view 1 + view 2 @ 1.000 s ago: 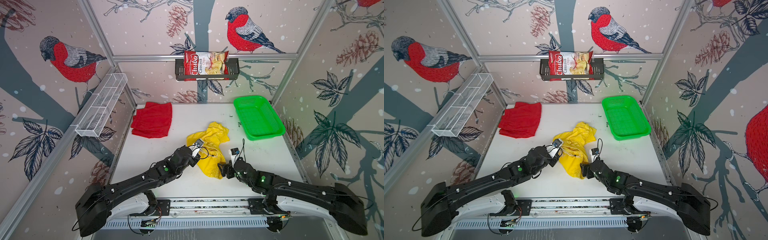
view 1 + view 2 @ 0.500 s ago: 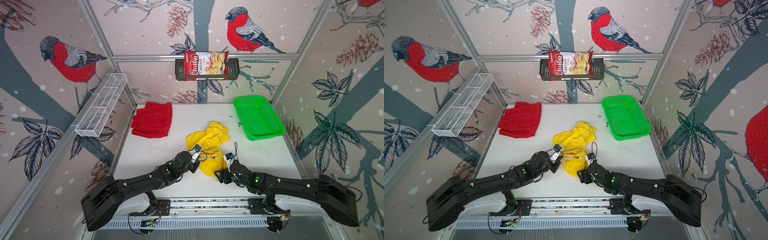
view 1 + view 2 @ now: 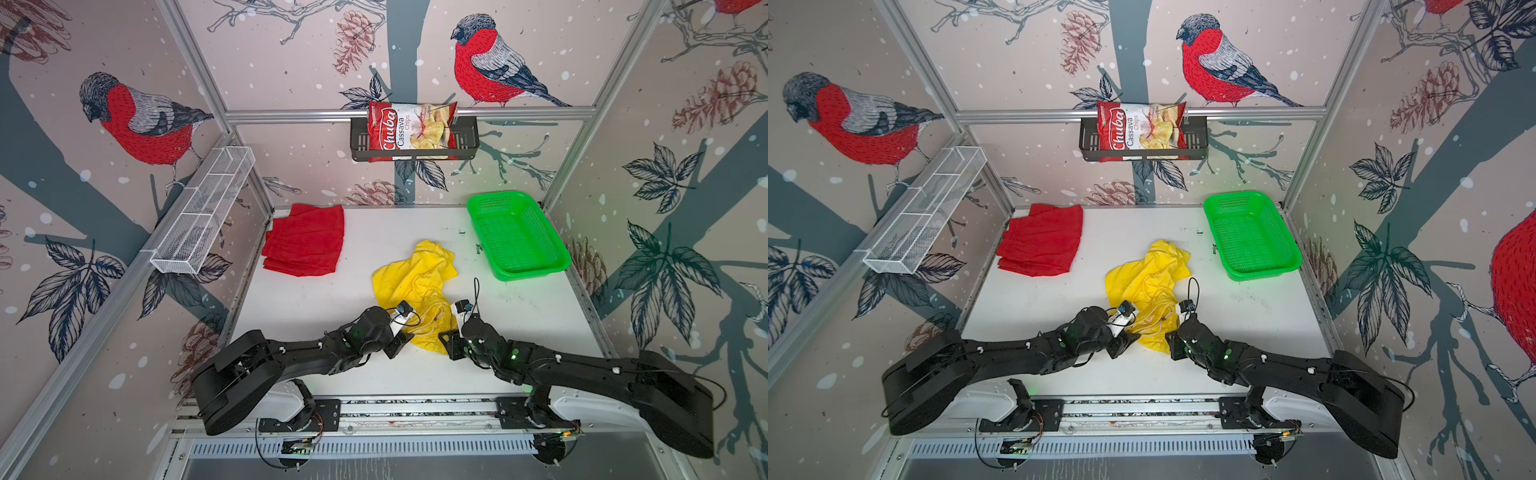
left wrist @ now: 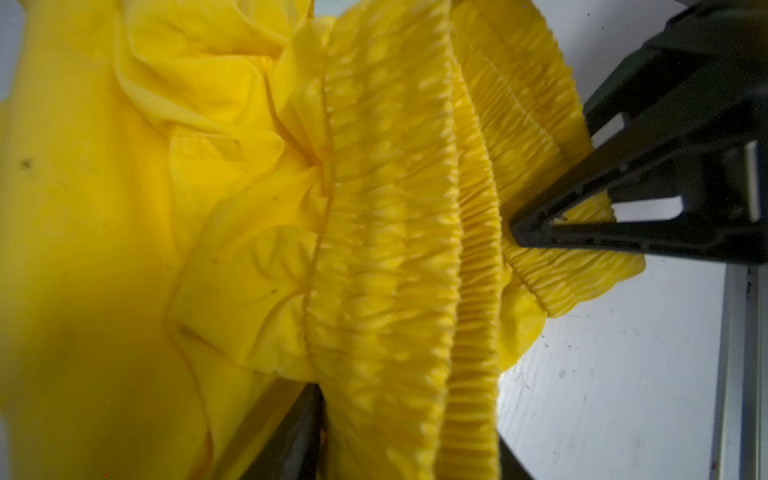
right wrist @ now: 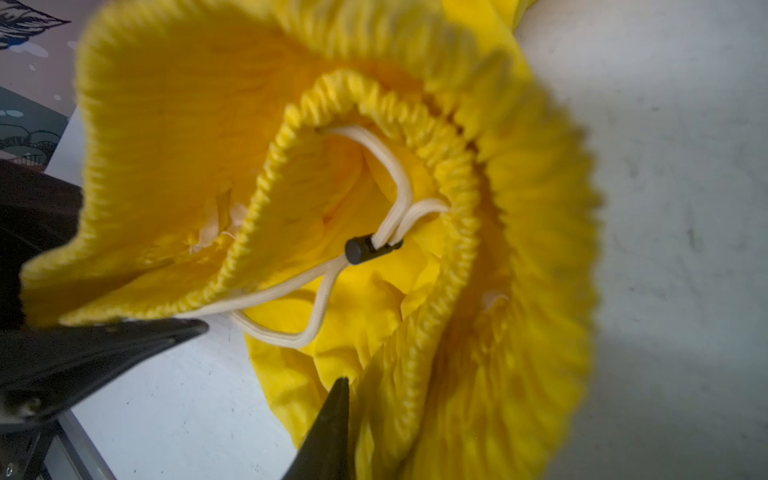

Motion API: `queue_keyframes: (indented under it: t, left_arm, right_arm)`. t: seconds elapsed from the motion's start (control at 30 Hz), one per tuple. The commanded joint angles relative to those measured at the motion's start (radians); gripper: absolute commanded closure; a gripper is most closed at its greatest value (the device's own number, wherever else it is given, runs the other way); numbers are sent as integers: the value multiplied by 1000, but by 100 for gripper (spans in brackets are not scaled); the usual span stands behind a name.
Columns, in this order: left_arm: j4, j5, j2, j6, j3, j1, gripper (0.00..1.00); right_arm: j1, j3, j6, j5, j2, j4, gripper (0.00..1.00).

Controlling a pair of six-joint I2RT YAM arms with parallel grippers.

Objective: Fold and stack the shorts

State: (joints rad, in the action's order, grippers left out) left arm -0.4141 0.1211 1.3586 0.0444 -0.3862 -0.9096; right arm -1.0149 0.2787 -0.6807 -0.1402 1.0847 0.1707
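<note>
Lying crumpled, yellow shorts (image 3: 415,274) show ruffled waistband (image 4: 395,208); red shorts (image 3: 305,241) folded.

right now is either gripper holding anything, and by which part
Cannot tell: left gripper and right gripper both straddle the waistband of the yellow shorts, jaws apart.

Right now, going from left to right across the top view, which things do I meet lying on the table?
red shorts → yellow shorts → green basket
</note>
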Motion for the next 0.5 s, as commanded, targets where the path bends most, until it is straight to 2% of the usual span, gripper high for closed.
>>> queue_keyframes:
  t: [0.0, 0.2, 0.3, 0.4, 0.47]
  left_arm:
    - [-42, 34, 17, -6, -10, 2, 46]
    - [-39, 11, -23, 11, 4, 3, 42]
    - [-31, -35, -70, 21, 23, 5, 42]
    - [-44, -52, -121, 15, 51, 8, 50]
    - [-67, -58, -141, 1, 69, 9, 64]
  right_arm:
    - [9, -7, 16, -16, -23, 20, 73]
    - [34, -30, 13, -7, -51, 13, 76]
    - [39, -32, 13, 0, -54, 11, 78]
    - [44, -32, 19, 10, -56, 17, 80]
    - [45, -31, 24, 17, -55, 21, 81]
